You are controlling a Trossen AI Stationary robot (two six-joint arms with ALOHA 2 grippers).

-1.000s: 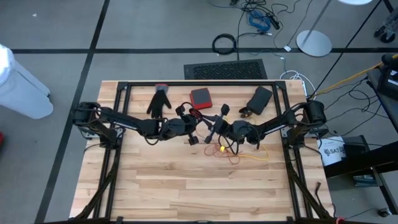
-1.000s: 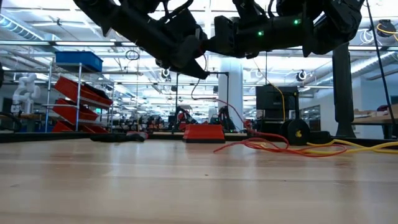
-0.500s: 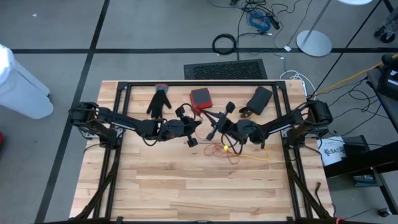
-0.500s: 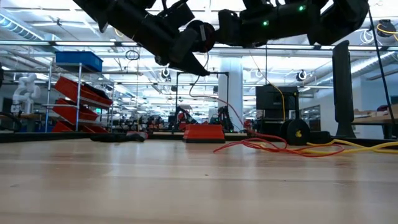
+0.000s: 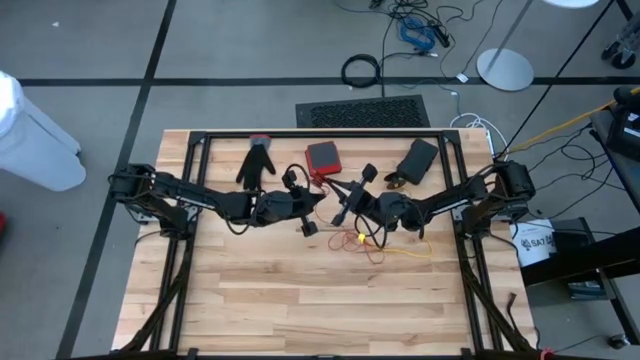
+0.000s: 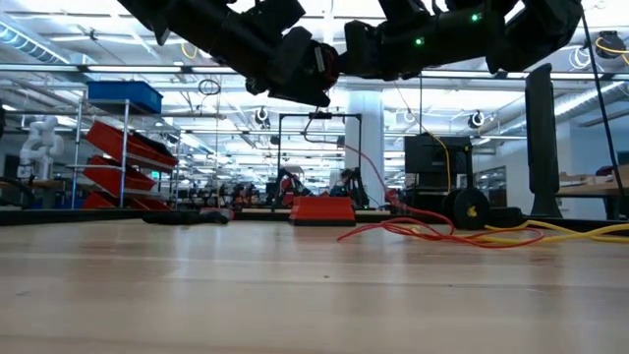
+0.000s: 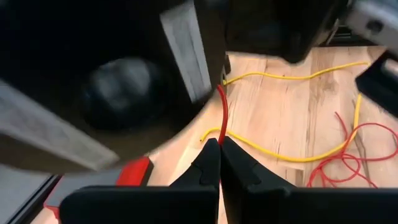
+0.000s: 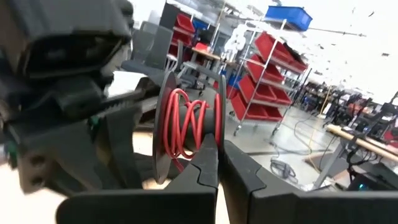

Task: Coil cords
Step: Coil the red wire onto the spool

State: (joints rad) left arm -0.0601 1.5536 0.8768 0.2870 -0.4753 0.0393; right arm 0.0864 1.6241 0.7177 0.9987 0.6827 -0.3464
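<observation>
Since a second ago both arms have lifted a little and drawn slightly toward the far side of the table; over the last half second the change is small, the left wrist rolling so that its dark housing now hides more of the red cord seen from table height.

Both arms reach inward from the table's side rails, well above the wood and nearly level, and meet above the middle of the far half of the wooden table [image 5: 300, 300]; the left gripper [image 7: 220, 144] has its fingers pressed together on a red cord [image 7: 221, 115], which rises taut from the fingertips; the right gripper [image 8: 219, 146] is likewise clenched, its fingers pinching the edge of a black spool [image 8: 163, 127] wound with several turns of the same red cord; the spool stands on edge between the two wrists, held off the table.

Loose red cord lies in loops on the wood just beside a long yellow cord [image 5: 395, 250], below the right wrist in the overhead view; the yellow cord trails in a slack curve toward the right rail, flat on the table.

On the far edge sit a black glove [image 5: 257, 162], a red box [image 5: 322, 156] and a black case [image 5: 417, 157], all apart from the grippers; a coiled black cable ring [image 5: 361, 71] lies on the floor beyond.
</observation>
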